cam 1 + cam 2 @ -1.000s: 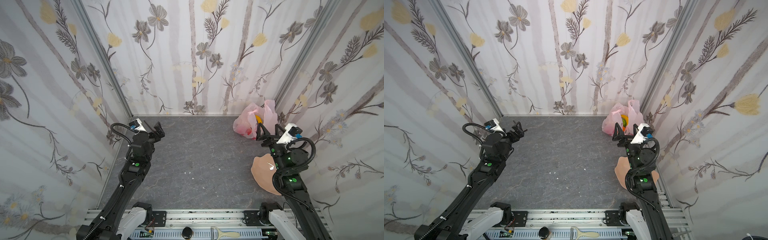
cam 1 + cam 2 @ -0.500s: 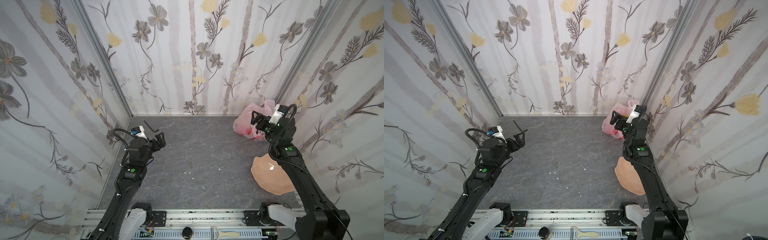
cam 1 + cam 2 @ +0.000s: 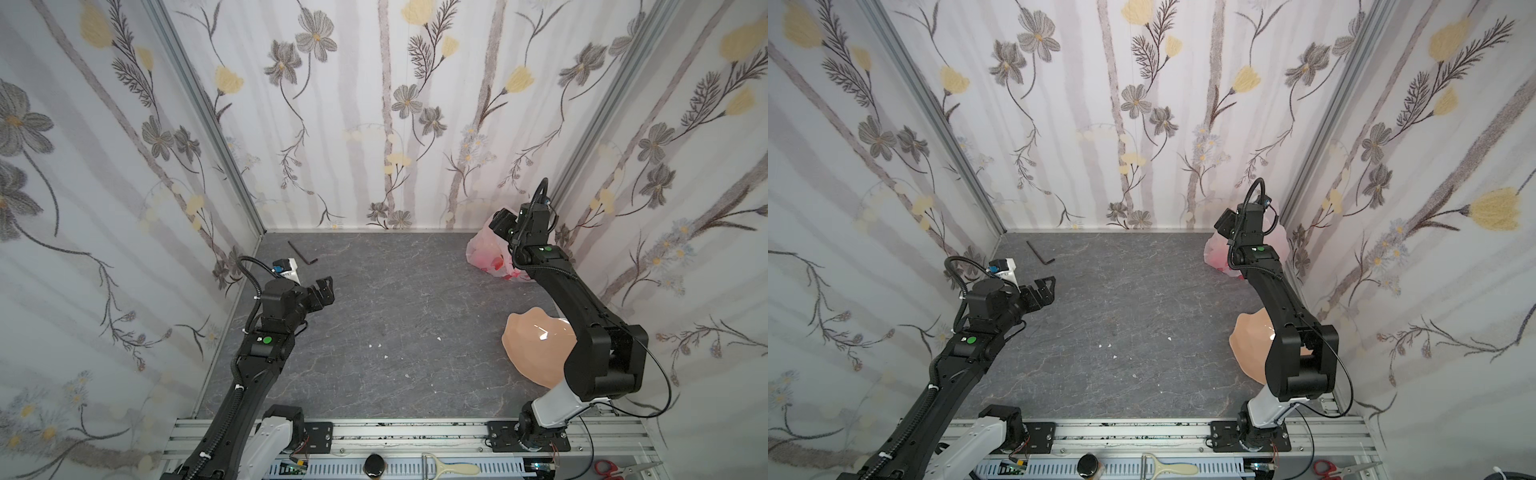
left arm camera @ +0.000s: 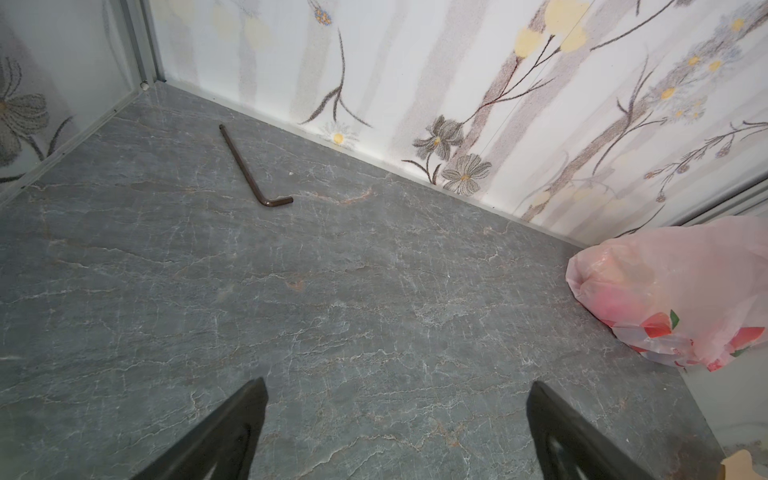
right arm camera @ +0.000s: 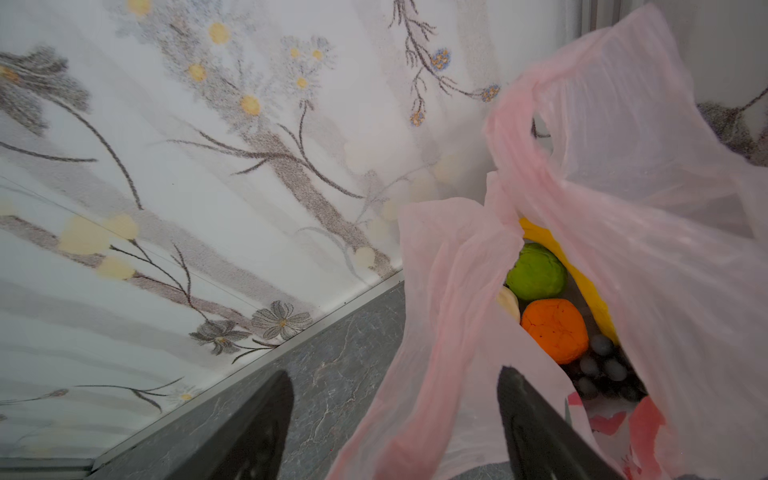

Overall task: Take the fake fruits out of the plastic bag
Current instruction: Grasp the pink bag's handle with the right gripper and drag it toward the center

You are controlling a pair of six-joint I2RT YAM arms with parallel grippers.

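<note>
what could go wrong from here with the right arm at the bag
1. The right end effector straddles a loose flap of the plastic bag, not a fruit; closing would likely pinch film and drag the whole bag.
2. The green ball and orange ball sit deep behind that flap, so reaching in may snag.
3. The left end effector is open, far away; nothing steadies the bag.

The plastic bag [image 5: 648,174] is thin, translucent pink film, crinkled. Inside, the orange ball [image 5: 555,330] looks matt and lumpy. The counter [image 4: 332,311] is matt grey veined stone-look; the hex key [image 4: 245,166] dark metal; the dish [image 3: 532,349] smooth, glossy.
</note>
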